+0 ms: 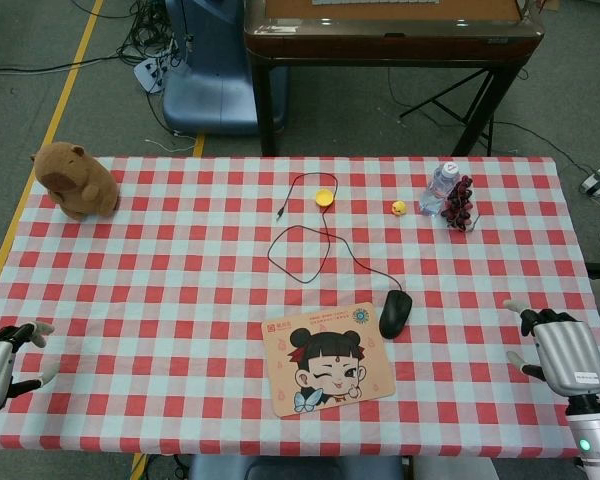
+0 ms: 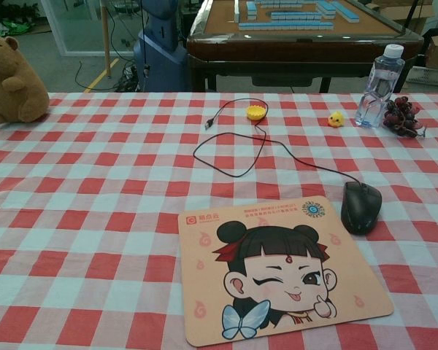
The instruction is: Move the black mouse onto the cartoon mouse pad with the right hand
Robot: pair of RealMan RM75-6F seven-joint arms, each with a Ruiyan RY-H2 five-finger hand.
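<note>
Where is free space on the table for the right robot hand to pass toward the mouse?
Bare cloth lies between the right robot hand and the black mouse. The far right corner is crowded: water bottle, grapes, yellow duck. The mouse cable loops behind the cartoon mouse pad.

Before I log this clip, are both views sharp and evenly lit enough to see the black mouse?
Head view: even, soft light, black mouse sharp, faint shadow only. Chest view: black mouse crisp with a mild sheen on top, cartoon mouse pad clear; slight wide-angle stretch near the edges.
</note>
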